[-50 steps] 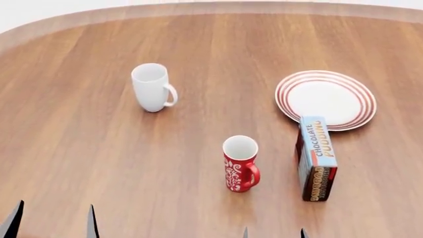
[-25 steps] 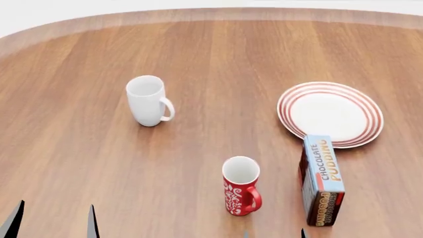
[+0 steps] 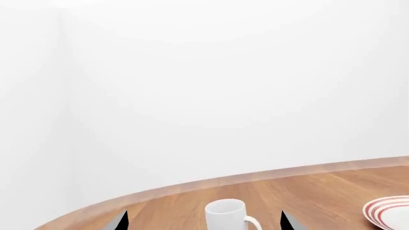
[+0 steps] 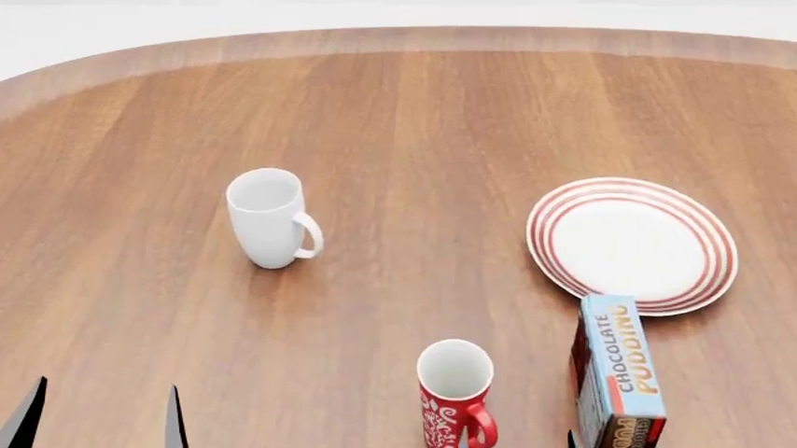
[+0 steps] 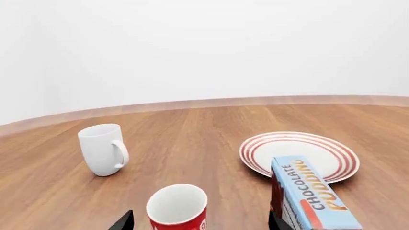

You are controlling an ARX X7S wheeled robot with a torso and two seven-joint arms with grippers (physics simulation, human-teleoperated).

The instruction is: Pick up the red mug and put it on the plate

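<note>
Table [image 4: 398, 103]: round-edged wooden top, grain running away from the robot; everything listed stood on it.
Red mug [image 4: 454, 394]: upright at the near edge of the head view, white inside, white pattern on its side, handle toward the robot's right. It stood just left of the box and well short of the plate, touching neither. In the right wrist view its rim [image 5: 177, 206] showed between that arm's fingertips, with free space on both sides.
Plate [image 4: 632, 245]: white with red rings, flat, beyond and to the right of the red mug. Nothing lay on it. Its near edge met the far end of the box in the head view; contact could not be told.
Box [image 4: 618, 385]: blue carton lettered "CHOCOLATE PUDDING", standing on a long edge, just right of the red mug.
White mug [image 4: 268, 217]: plain, upright, handle toward the right, well left of the plate and farther off than the red mug.
Left gripper [image 4: 97, 415]: two dark tips at the lower left of the head view, set apart, nothing between them; in its wrist view the white mug stood far ahead between the tips.
Right gripper [image 5: 199, 220]: only the tips showed, spread wide, gripping nothing; the red mug's rim stood in the gap, untouched.
</note>
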